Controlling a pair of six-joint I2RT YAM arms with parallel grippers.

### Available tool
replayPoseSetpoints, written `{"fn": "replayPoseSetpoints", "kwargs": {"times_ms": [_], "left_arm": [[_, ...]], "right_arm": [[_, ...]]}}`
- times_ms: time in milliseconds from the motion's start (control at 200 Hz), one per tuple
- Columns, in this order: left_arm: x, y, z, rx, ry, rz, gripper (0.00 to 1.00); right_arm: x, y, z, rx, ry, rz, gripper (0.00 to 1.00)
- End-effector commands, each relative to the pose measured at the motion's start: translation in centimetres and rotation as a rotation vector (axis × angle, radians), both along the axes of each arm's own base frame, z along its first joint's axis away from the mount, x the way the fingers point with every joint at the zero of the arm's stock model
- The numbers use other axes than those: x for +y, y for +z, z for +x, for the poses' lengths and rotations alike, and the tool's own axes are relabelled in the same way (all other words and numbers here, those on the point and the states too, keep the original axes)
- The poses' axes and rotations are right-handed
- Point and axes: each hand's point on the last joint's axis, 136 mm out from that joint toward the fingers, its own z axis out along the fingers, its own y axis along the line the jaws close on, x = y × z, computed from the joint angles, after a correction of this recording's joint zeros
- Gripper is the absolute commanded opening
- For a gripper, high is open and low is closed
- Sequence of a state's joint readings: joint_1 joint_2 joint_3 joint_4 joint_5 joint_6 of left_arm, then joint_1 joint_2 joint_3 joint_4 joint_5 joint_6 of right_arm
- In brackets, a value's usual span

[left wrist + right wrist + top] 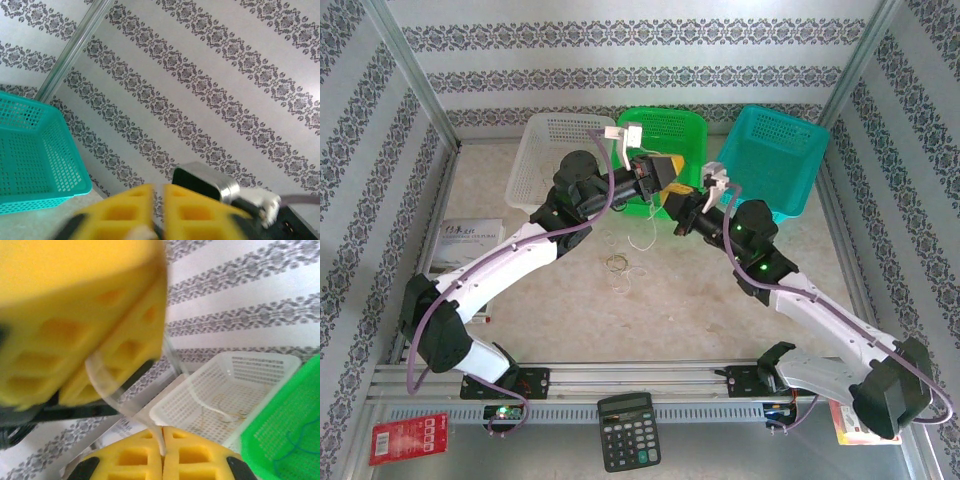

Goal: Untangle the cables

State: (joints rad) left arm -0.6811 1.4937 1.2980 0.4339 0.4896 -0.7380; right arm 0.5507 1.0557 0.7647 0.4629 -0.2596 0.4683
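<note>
Top external view: the left gripper (670,180) and the right gripper (672,206) meet tip to tip above the far middle of the counter (720,300), just in front of the green basket (665,135). A white basket (560,155) stands to the left of it and a teal basket (775,160) to the right. A tan cable loop (617,262) lies on the counter near of the grippers, with further thin pale strands beside it. A calculator (628,430) lies at the near edge between the arm bases.

Left wrist view: the left gripper (159,210) has its jaws narrow, with only a slim gap between the yellow pads. A small pale piece sits at the near end of that gap. The teal basket (35,150) is at the left.

Right wrist view: the right gripper (162,455) has its jaws pressed together on a whitish cable (107,392). The cable curves up from there to the left gripper (107,335), whose pads are also together on it. Tan strands (235,412) lie inside the white basket (260,362). A blue strand (295,440) lies in the green basket (280,405).
</note>
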Motion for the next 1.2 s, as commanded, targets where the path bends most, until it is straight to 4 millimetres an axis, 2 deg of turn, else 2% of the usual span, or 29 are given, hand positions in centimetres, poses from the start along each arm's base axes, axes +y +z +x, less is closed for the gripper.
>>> {"fn": "replayPoseSetpoints", "kwargs": {"times_ms": [0,95,165,350,585,714,1044,1199], "left_arm": [[-0.4,0.0,-0.4,-0.016,-0.008,-0.009,0.41],[-0.1,-0.9,-0.4,-0.004,0.01,0.006,0.8],[0.2,-1.6,-0.4,0.003,0.019,0.019,1.0],[0.7,-2.9,-1.0,0.018,0.017,0.053,1.0],[1.6,-3.7,-1.7,0.021,0.036,0.075,1.0],[2.0,-4.0,-1.9,0.024,0.044,0.084,1.0],[2.7,-5.6,-2.1,0.043,0.071,0.125,1.0],[2.6,-6.4,-1.8,0.055,0.073,0.142,1.0]], "right_arm": [[-3.4,4.0,1.2,-0.047,-0.124,0.093,0.0],[-5.6,4.8,2.5,-0.045,-0.221,0.104,0.0],[-7.2,5.3,3.3,-0.049,-0.299,0.101,0.0],[-11.0,6.2,5.9,-0.08,-0.509,0.045,0.0],[-16.3,9.4,9.1,-0.179,-0.771,-0.004,0.0],[-18.7,9.7,11.1,-0.204,-0.895,-0.039,0.0],[-22.7,6.7,15.7,-0.169,-1.087,-0.092,0.0],[-24.0,3.5,18.0,-0.107,-1.153,-0.127,0.0]]}}
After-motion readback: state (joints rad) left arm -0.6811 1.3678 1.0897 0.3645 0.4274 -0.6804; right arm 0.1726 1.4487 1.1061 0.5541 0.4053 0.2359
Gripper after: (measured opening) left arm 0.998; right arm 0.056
